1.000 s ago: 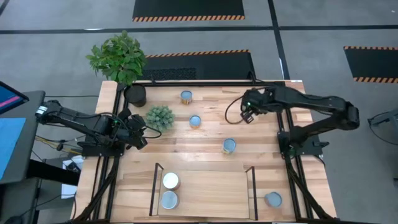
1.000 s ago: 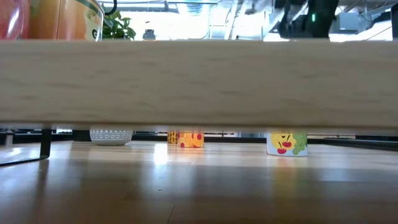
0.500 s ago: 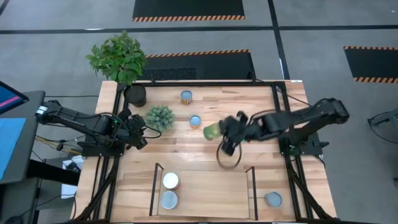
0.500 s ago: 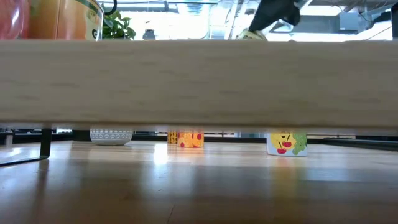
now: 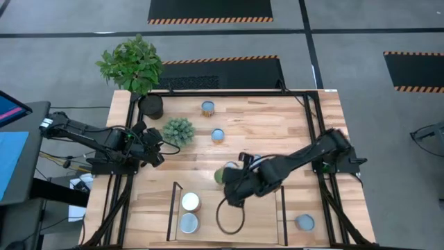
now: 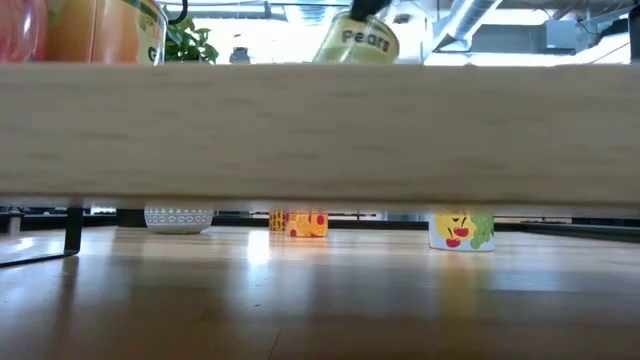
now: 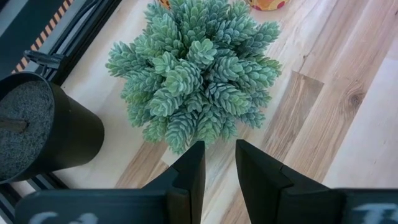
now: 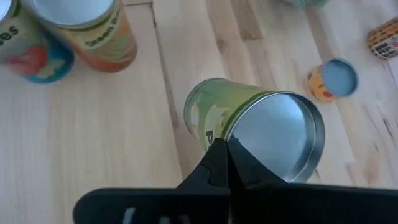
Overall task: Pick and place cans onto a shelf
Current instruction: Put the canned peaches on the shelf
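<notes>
right tool (image 8: 227, 163): pinching rim of green can (image 8: 249, 124), tilted, carried above shelf (image 5: 257, 215) near its back edge, likely for setting down beside two cans (image 5: 189, 212) already at shelf's left end | left tool (image 7: 219, 165): spread, empty, waiting by small plant (image 7: 196, 71) at desk (image 5: 277, 125) left | four cans (image 5: 217, 135) remain on desk

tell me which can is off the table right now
The green pears can, pinched by its rim in the right gripper and tilted above the shelf. The other cans, like the white-topped one, stand upright on wood.
</notes>
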{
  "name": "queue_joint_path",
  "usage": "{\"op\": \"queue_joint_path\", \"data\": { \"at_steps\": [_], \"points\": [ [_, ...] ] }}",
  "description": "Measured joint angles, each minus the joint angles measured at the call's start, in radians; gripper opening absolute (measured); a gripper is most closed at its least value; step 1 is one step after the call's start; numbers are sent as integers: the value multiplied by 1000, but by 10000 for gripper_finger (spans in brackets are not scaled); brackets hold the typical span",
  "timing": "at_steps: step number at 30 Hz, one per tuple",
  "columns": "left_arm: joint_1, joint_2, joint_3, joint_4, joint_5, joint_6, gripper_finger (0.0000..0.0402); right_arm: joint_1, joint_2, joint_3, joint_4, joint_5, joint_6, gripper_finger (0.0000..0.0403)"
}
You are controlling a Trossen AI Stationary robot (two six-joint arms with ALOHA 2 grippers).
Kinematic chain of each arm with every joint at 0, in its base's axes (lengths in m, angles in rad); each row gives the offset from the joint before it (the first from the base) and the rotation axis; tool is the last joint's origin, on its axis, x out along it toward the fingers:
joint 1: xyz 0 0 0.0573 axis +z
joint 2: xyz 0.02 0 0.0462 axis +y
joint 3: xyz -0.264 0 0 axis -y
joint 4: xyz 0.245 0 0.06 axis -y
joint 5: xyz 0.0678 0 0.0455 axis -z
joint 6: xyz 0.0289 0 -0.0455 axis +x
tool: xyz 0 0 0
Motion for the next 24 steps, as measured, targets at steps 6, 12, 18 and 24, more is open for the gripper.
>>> {"op": "queue_joint_path", "data": {
  "at_steps": [6,12,18,24],
  "points": [
    [0,0,0,0,0,0,80,35,164,255,-153,-28,-3,0],
    [0,0,0,0,0,-1,80,71,270,430,-169,-98,-14,0],
    [0,0,0,0,1,-1,80,94,293,429,-131,-142,11,0],
    [0,0,0,1,1,-3,80,107,293,427,-111,-133,35,0]
  ]
}}
